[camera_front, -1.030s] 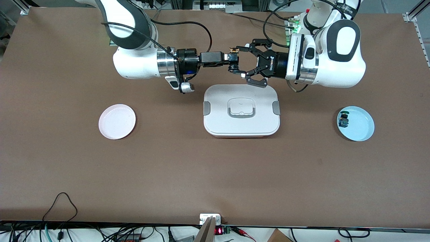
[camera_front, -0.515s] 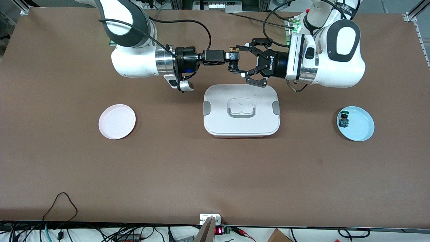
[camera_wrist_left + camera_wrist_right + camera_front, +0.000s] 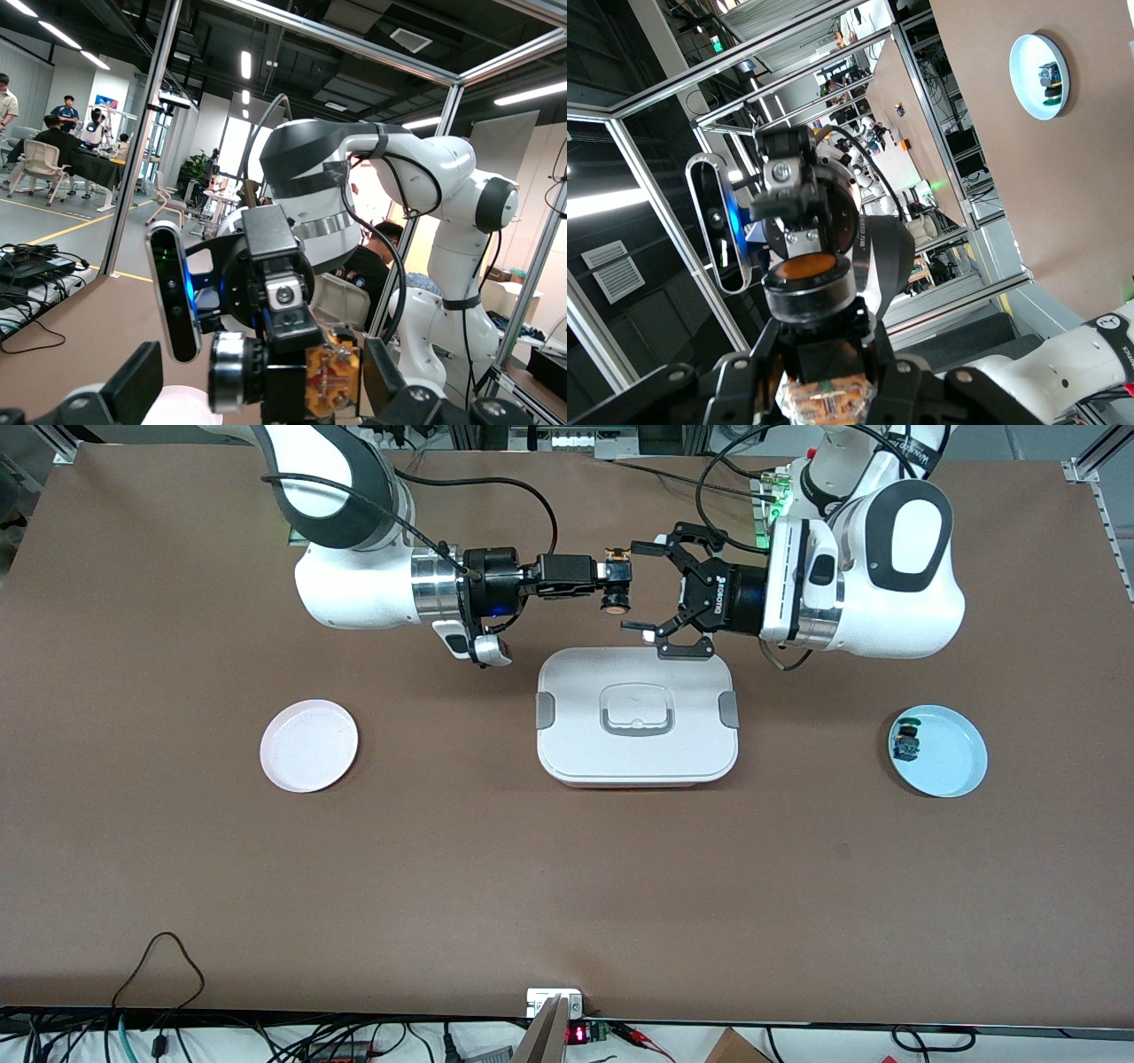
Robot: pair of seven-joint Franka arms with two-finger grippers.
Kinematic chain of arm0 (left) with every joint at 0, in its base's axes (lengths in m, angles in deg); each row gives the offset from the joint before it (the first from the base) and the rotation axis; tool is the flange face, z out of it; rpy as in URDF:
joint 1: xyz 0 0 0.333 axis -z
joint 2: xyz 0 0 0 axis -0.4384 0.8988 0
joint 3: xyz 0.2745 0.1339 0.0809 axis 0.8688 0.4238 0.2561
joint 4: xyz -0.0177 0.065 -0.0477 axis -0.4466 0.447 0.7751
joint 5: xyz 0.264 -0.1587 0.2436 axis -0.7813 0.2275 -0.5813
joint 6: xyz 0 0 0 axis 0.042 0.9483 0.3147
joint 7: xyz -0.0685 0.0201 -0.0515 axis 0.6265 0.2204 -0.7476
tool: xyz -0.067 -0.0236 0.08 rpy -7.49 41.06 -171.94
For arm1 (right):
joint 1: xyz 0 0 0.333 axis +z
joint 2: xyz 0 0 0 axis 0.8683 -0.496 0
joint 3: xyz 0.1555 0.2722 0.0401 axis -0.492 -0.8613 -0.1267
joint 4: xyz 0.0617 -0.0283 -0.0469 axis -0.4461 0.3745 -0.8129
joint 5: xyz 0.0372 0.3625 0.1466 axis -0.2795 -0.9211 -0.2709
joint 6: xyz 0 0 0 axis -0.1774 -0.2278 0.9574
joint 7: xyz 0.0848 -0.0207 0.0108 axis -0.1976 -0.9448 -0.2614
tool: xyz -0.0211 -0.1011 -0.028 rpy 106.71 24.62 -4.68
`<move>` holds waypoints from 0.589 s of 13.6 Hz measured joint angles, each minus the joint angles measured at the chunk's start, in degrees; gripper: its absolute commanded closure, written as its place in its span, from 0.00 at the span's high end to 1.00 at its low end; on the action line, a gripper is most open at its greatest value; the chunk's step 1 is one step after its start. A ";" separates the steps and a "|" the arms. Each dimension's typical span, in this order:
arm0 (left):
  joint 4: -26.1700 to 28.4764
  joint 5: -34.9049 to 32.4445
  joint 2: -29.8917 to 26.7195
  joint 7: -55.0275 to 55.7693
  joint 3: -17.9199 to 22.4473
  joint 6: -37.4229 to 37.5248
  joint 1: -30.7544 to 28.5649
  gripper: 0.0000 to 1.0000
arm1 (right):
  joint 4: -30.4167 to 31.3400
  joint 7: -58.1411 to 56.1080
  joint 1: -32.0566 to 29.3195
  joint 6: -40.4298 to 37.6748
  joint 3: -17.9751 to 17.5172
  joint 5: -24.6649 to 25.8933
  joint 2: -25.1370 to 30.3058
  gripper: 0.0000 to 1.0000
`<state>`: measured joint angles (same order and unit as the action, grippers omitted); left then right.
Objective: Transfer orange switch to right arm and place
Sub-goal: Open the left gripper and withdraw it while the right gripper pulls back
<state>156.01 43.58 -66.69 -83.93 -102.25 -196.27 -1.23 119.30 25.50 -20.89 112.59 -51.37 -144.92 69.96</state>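
The orange switch point(image 3: 613, 600), black with an orange cap and an orange-tan end, hangs in the air over the table just past the white box's edge toward the robots. My right gripper point(image 3: 611, 581) is shut on its black body; in the right wrist view the orange switch point(image 3: 808, 270) shows its orange cap above my right gripper point(image 3: 824, 376). My left gripper point(image 3: 640, 589) is open, one finger on each side of the switch and apart from it. The left wrist view shows the orange switch point(image 3: 297, 376) between those spread fingers of my left gripper point(image 3: 257, 390).
A white lidded box point(image 3: 576, 735) sits mid-table below the grippers. A pink plate point(image 3: 309, 745) lies toward the right arm's end. A blue plate point(image 3: 952, 757) toward the left arm's end holds a small black switch with a green-blue cap point(image 3: 906, 742).
My left gripper has opened and let go of the switch, drawing back slightly. My right gripper has shut on the switch and holds it alone.
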 measured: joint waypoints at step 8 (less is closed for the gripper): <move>-0.67 -1.56 3.06 -4.59 0.80 3.74 -10.51 1.00 | 0.07 -0.25 -0.27 0.02 0.25 0.00 0.00 0.00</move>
<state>155.33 42.02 -63.63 -88.52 -101.45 -192.53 -11.74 119.37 25.25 -21.16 112.61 -51.11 -144.92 69.96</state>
